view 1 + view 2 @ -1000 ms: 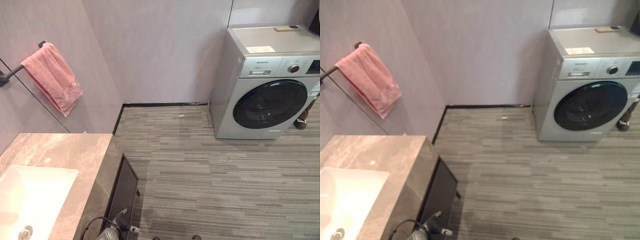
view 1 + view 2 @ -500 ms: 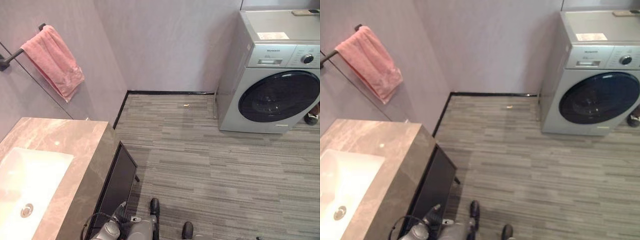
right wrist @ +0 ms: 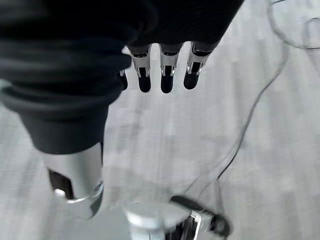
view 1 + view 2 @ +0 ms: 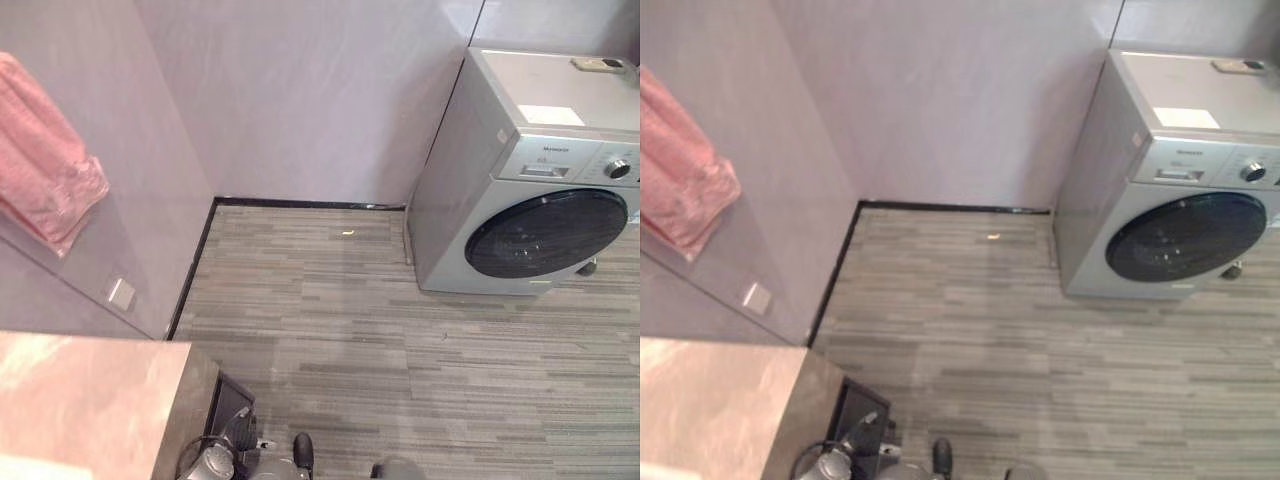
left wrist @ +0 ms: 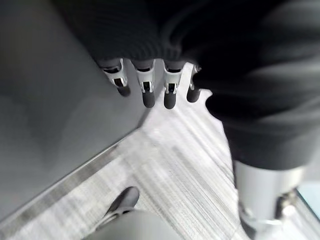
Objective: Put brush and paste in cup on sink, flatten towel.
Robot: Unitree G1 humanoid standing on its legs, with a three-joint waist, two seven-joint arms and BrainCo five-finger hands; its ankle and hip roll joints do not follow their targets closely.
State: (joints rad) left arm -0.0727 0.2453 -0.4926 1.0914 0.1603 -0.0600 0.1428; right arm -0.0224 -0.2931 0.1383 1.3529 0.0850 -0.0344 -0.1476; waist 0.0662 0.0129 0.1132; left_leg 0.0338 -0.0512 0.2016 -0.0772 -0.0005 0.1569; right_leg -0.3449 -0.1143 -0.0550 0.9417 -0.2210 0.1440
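Note:
A pink towel (image 4: 45, 185) hangs bunched against the left wall, cut off by the left edge of the eye views. Below it, the marble counter (image 4: 90, 400) fills the lower left corner. My left hand (image 5: 148, 92) hangs over the striped floor beside a dark cabinet side, its fingers straight and relaxed, holding nothing. My right hand (image 3: 166, 75) also hangs over the floor with relaxed fingers and is empty.
A silver front-loading washing machine (image 4: 530, 190) stands against the back wall at the right, with a small flat object (image 4: 597, 64) on top. A wall plate (image 4: 120, 293) sits low on the left wall. Grey striped floor (image 4: 380, 340) lies between counter and machine.
The camera has turned, so the towel and counter have slid toward the left edge and the white basin has left the picture. Nothing in the room itself has moved.

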